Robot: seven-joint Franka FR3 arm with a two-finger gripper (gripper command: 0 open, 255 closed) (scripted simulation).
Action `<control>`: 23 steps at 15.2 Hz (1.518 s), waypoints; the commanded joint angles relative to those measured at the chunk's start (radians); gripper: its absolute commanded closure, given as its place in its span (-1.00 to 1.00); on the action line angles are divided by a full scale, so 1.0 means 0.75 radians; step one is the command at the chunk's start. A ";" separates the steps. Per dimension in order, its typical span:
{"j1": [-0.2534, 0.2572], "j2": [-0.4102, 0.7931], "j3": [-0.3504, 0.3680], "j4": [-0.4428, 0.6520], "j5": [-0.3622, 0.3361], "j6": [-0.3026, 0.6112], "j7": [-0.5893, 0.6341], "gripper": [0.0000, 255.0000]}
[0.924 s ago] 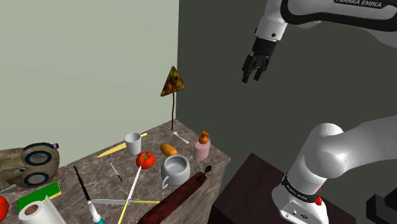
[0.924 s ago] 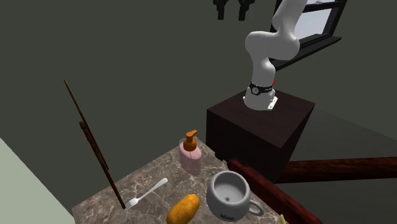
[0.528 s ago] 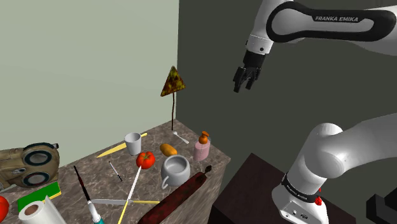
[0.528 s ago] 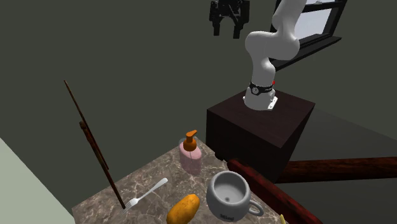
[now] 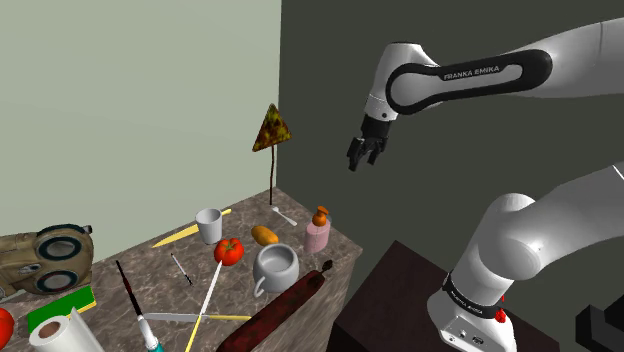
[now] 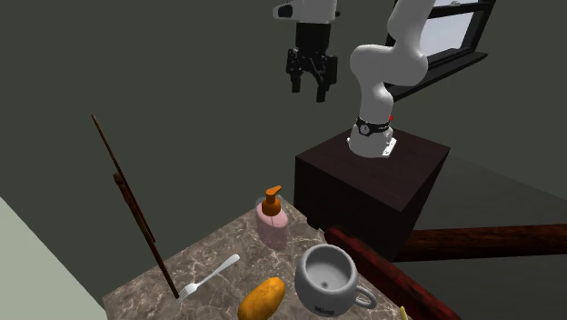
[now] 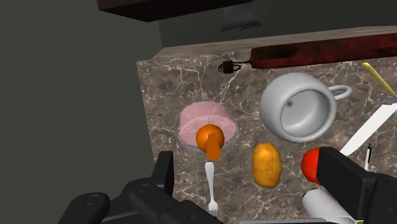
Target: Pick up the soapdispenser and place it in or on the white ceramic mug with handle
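End effector (image 5: 356, 164) lowered, dispenser (image 5: 318, 236) beside mug (image 5: 276, 267)

So down under the gripper (image 7: 245, 168), the tomato (image 7: 310, 164) is half tucked behind one finger (image 7: 347, 181). The white cup (image 7: 321, 207) next to it is mostly covered by that same finger and clipped by the frame edge. One end of the fork (image 7: 210, 184) slips behind the gripper's body. The dark red bat (image 7: 318, 51), farther out past the fingertips, runs off frame.

White arm (image 5: 520, 240), black end effector (image 5: 357, 164)
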 commanded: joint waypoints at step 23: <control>0.007 0.994 0.013 0.046 0.020 0.963 0.013 -1.00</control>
